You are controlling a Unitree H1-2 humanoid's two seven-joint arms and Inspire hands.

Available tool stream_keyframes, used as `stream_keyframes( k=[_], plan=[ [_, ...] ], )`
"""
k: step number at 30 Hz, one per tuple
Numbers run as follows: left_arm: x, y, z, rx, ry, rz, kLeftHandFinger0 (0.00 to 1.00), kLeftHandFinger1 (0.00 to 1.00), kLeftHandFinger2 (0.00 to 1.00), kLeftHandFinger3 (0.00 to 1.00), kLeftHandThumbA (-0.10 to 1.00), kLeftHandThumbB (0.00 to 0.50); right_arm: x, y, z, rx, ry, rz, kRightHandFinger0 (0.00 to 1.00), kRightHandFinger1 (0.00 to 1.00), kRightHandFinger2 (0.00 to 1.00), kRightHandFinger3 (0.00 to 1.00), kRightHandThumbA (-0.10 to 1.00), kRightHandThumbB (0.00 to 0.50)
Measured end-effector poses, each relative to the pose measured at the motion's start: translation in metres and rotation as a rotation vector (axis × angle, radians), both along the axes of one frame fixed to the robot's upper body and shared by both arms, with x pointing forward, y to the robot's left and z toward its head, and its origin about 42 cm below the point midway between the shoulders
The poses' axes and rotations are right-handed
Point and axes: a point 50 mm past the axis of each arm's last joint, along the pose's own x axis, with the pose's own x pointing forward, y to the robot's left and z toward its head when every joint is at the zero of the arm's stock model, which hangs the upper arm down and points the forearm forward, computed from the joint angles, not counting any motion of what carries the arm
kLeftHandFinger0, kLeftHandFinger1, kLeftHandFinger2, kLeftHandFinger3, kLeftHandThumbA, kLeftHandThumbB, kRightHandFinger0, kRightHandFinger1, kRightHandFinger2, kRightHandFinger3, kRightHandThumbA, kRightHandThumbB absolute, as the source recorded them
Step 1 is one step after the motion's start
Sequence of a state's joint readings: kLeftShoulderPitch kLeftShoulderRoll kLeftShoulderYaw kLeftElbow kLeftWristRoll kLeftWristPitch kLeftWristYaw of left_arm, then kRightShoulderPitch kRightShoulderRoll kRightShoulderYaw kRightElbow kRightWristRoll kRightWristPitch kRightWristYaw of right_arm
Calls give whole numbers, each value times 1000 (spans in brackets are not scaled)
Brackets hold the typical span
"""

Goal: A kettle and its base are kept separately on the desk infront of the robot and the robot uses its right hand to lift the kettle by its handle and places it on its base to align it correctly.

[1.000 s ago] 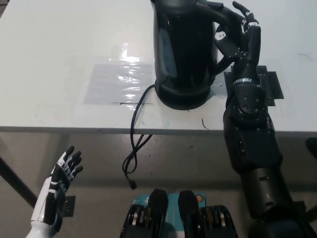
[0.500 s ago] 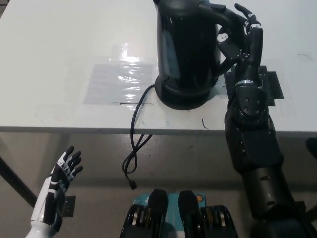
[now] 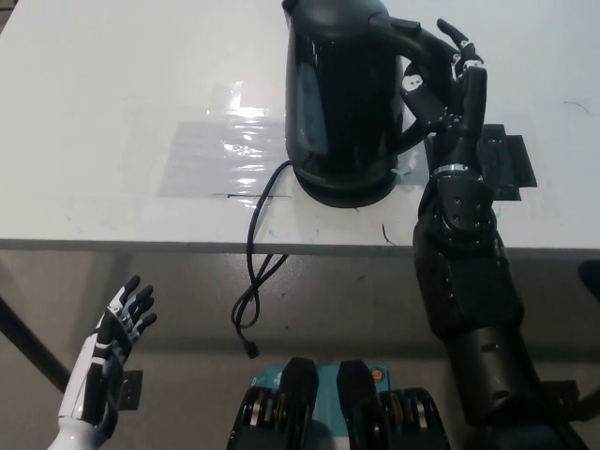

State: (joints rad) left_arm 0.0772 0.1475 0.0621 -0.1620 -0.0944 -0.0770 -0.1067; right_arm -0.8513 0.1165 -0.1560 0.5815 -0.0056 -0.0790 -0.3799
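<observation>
A black kettle (image 3: 337, 94) stands on its round black base (image 3: 349, 194) near the front edge of the white desk (image 3: 112, 94), leaning slightly to the left. My black right hand (image 3: 448, 89) reaches up from the lower right and is curled around the kettle's handle (image 3: 422, 42) on its right side, thumb inside the loop. My white left hand (image 3: 108, 361) hangs open at the lower left, below the desk's edge, holding nothing.
The base's black cord (image 3: 251, 281) runs off the desk's front edge and dangles below it. A shiny taped patch (image 3: 220, 155) lies left of the kettle. A flat black patch (image 3: 511, 159) lies behind my right wrist.
The kettle's top has swung to the left with my right hand still on the handle; the base has stayed put. The left hand has not moved.
</observation>
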Motion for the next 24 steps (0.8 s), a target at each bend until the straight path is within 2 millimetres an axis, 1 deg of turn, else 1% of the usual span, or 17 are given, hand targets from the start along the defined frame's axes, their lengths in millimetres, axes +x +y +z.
stream_keyframes(
  k=[3, 5, 7, 13, 15, 20, 21, 22, 24],
  plan=[
    [0, 0, 0, -1, 0, -1, 1000, 1000, 1000, 1000, 1000, 246, -1, 0, -3, 18, -4, 1, 0, 309, 740, 821, -100, 74],
    [0, 0, 0, 0, -1, -1, 1000, 1000, 1000, 1000, 1000, 265, -1, 1, -4, 26, -4, 1, 0, 301, 723, 813, -100, 79],
    [1, 0, 0, 0, -2, -1, 1000, 1000, 1000, 1000, 1000, 262, -1, 1, -6, 29, -7, 2, 0, 314, 723, 803, -100, 94],
    [2, 0, 1, 1, -6, -2, 1000, 1000, 1000, 1000, 1000, 279, 0, 3, -10, 35, -19, 1, 0, 301, 725, 797, -100, 86],
    [2, 0, 2, 1, -6, -2, 1000, 1000, 1000, 1000, 1000, 269, -1, 3, -10, 36, -22, 0, 0, 311, 734, 800, -100, 72],
    [2, 1, 2, 4, -5, -1, 1000, 1000, 1000, 1000, 1000, 245, -1, 2, -10, 28, -27, 0, 0, 309, 737, 803, -100, 70],
    [2, 1, 2, 4, -5, -1, 1000, 1000, 1000, 1000, 1000, 242, -1, 2, -10, 21, -30, 0, 0, 291, 725, 803, -100, 70],
    [2, 1, 2, 4, -5, -1, 1000, 1000, 1000, 1000, 1000, 241, -1, 2, -10, 17, -31, 0, 0, 280, 714, 796, -100, 73],
    [2, 1, 2, 3, -5, -2, 1000, 1000, 1000, 1000, 1000, 254, -1, 1, -10, 9, -34, 0, 0, 279, 709, 795, -100, 91]
  ],
)
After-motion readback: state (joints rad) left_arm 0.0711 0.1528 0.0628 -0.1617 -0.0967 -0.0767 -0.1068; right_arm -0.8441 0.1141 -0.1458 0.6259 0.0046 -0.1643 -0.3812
